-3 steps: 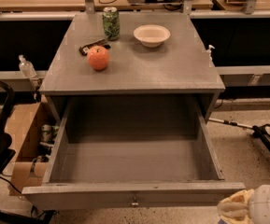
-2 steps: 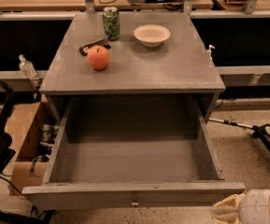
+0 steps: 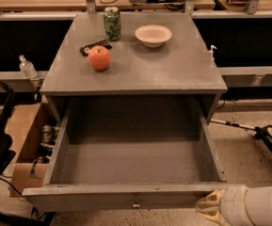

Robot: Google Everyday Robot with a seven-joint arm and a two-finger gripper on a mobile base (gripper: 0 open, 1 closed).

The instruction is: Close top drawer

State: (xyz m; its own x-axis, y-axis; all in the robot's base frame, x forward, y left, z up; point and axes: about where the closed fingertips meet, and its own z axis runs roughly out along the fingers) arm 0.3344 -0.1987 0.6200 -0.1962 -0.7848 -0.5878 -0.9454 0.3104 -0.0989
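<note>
matt wooden top drawer [image 3: 126,190], plastic claw [image 3: 214,206] bottom-right

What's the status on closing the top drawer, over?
Tool low right, by the drawer front's right end. Top drawer pulled wide open. Nothing seen inside or blocking it.

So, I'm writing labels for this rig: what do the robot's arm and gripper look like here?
The gripper, low at the right beside the top drawer's front corner, is a pale yellowish-tan, tapered piece. Behind it the arm is a smooth, rounded white shell. No cables or markings show.
</note>
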